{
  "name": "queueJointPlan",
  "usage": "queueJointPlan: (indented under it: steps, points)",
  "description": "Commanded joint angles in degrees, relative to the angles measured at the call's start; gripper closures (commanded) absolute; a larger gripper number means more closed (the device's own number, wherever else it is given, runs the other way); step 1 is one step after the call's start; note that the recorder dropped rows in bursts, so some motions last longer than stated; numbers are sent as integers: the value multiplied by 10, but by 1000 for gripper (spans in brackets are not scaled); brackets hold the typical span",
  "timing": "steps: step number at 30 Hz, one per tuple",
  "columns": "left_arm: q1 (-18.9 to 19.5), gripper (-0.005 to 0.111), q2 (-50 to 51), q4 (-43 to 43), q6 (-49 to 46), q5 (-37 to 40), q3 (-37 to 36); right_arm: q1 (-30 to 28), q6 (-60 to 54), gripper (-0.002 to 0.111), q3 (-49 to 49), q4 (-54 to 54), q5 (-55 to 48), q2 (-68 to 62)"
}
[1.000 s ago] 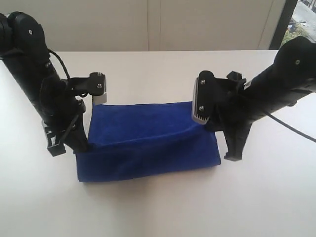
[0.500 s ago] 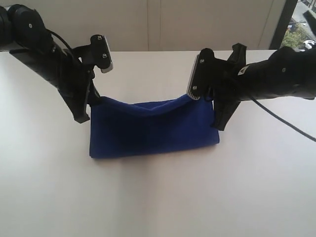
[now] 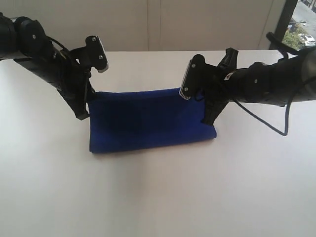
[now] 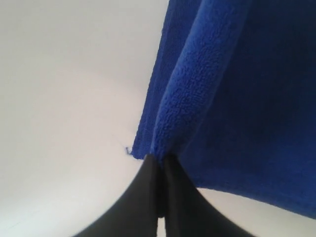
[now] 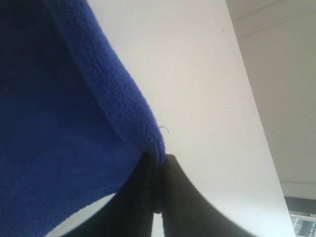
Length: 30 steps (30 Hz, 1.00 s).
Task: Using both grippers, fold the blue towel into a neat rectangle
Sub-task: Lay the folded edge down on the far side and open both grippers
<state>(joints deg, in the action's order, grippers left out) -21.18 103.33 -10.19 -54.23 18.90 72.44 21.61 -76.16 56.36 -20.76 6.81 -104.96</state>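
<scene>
The blue towel point(image 3: 148, 121) hangs as a doubled band between my two grippers, its lower fold resting on the white table point(image 3: 158, 197). At the towel's upper left corner my left gripper point(image 3: 88, 106) is shut on the edge; up close, the pinched cloth point(image 4: 197, 98) bunches at the left gripper's tips point(image 4: 162, 159). The right gripper point(image 3: 210, 106) is shut on the upper right corner, and the towel's thick edge point(image 5: 113, 98) runs into the right gripper's tips point(image 5: 160, 157). The top edge between them is pulled nearly straight.
Bare white table point(image 3: 247, 187) lies in front and to both sides. A pale wall point(image 3: 158, 24) stands behind the far edge. At the far right a window point(image 3: 298, 27) shows. A black cable point(image 3: 276, 126) loops off the right arm.
Both grippers have moved away from the camera with the towel's corners. The sag in the top edge has been drawn out straight.
</scene>
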Motion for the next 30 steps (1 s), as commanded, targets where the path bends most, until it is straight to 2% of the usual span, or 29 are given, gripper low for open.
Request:
queueJointPlan:
  steps: [1,12,14,16,18,22,26,30]
  points:
    - [6,107,21,-2,8,-9,2,0,19,106,4,-4,44,-22]
    - [6,107,39,-3,8,-29,2,0,29,105,4,-2,74,-51]
    - [6,107,40,-3,10,-29,2,0,29,102,4,-2,80,-51]
    - [6,106,40,-3,16,-29,2,0,29,94,4,-2,85,-51]
    - [6,101,40,-3,16,-29,2,0,29,80,4,-2,88,-51]
    - [6,80,40,-3,16,-31,2,0,29,57,4,-2,89,-51]
    - [6,60,40,-3,16,-38,2,0,29,54,4,-2,92,-51]
    - [6,58,40,-3,18,-44,2,0,30,54,4,-3,93,-51]
